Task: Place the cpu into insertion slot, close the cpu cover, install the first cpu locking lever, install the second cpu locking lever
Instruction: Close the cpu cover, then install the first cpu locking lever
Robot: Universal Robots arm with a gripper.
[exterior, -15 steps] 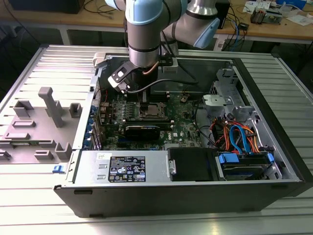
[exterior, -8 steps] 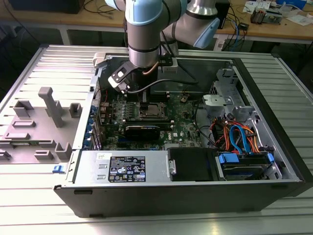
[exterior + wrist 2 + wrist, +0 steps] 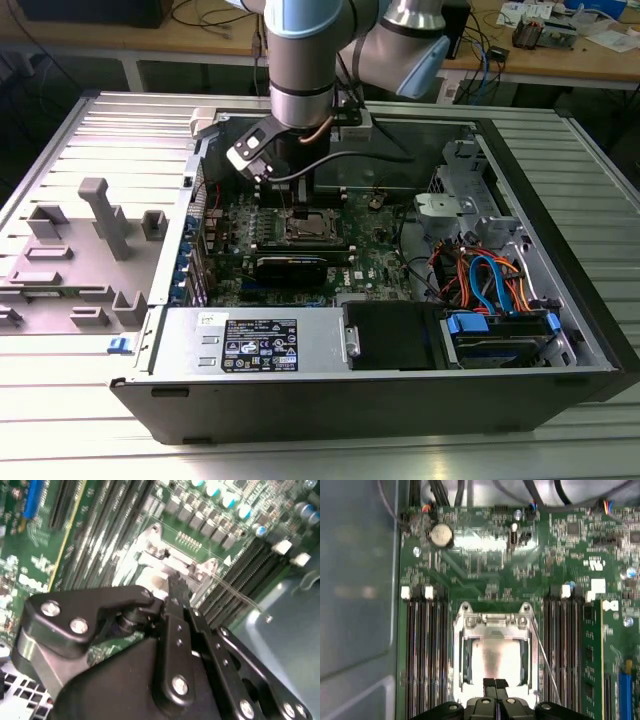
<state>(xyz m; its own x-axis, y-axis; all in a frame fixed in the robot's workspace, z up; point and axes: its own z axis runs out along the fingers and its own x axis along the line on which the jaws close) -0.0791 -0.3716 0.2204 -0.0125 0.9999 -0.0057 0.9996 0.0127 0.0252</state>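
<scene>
Inside computer case, hand points straight down over cpu, fingers together.

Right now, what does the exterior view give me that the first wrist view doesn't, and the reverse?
Exterior view adds: the arm, the open case, the power supply, the orange and blue cables, and the grey fixture tray at that view's left.
First wrist view adds: the cpu with its silver top, the cpu cover framing it, and the thin wire lever beside it.
Both: the green board, the socket, and the shut claw over it.
</scene>
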